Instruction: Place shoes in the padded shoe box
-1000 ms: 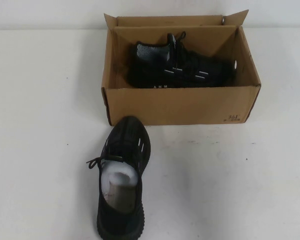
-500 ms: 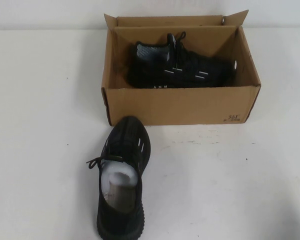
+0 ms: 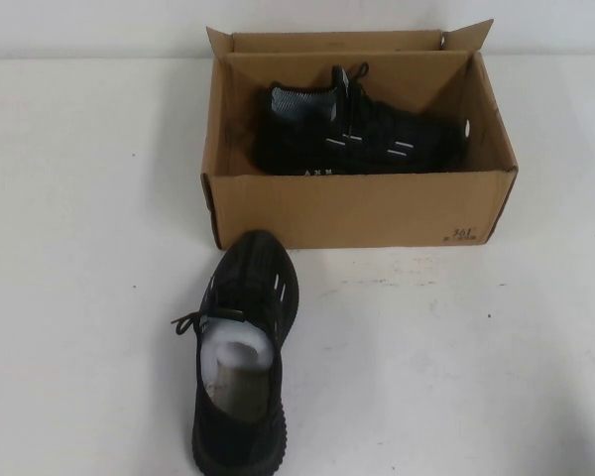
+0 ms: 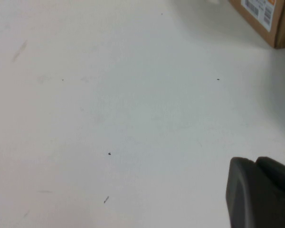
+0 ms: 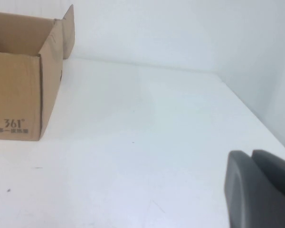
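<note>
Shoe (image 3: 240, 347) on worktop (image 3: 456, 347), well apart from left claw (image 4: 261, 192) and right claw (image 5: 259, 190), jaw states untellable; grasp mid-body, lower beside boxed shoe (image 3: 362, 134) in box (image 3: 362, 208).

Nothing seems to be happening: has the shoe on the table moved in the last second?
No. The shoe keeps its toe just short of the box front wall. Both grippers stay out of the high view.

2 black shoes (image 3: 240, 347) (image 3: 357, 134), 1 cardboard shoe box (image 3: 357, 208), 2 hands: left hand (image 4: 261, 192), right hand (image 5: 259, 190)
</note>
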You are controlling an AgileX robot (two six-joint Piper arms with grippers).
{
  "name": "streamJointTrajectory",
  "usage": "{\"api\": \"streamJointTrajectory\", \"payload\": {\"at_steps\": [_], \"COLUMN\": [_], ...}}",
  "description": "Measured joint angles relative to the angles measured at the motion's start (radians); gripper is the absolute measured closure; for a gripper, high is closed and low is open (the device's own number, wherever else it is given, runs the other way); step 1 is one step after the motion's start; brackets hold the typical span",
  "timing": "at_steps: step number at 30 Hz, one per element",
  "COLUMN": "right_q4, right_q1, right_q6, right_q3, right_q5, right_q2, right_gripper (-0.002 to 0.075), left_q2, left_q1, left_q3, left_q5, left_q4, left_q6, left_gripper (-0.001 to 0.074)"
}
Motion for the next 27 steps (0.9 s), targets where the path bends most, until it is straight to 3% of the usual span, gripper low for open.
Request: {"api": "streamJointTrajectory", "payload": {"at_steps": [2,5,7,13,27], "right_q4": [0.045,0.288,0.336,0.334,0.324], "right_q1": [0.000,0.000,0.000,0.000,0.038], "right_q6": [-0.033,-0.317,-0.415,-0.361,-0.375], "right_q3": [0.000,0.000,0.000,0.000,0.000], "right_q5": [0.006,0.053,0.102,0.251,0.255], "right_q2": [0.002,0.002,0.000,0.002,-0.004], "right_gripper": [0.0734,0.0734,0.0734,0.0734,0.0734], "left_q2": [0.000,0.000,0.000,0.000,0.000], "left_q1": [0.000,0.000,0.000,0.000,0.000], "left_q3": [0.000,0.000,0.000,0.000,0.000], "left_q5": [0.000,0.000,0.000,0.000,0.000], "left_q4": [0.000,0.000,0.000,0.000,0.000], "left_q6": [0.000,0.000,0.000,0.000,0.000], "left_gripper": [0.0739,0.0739,0.0739,0.0739,0.0739]}}
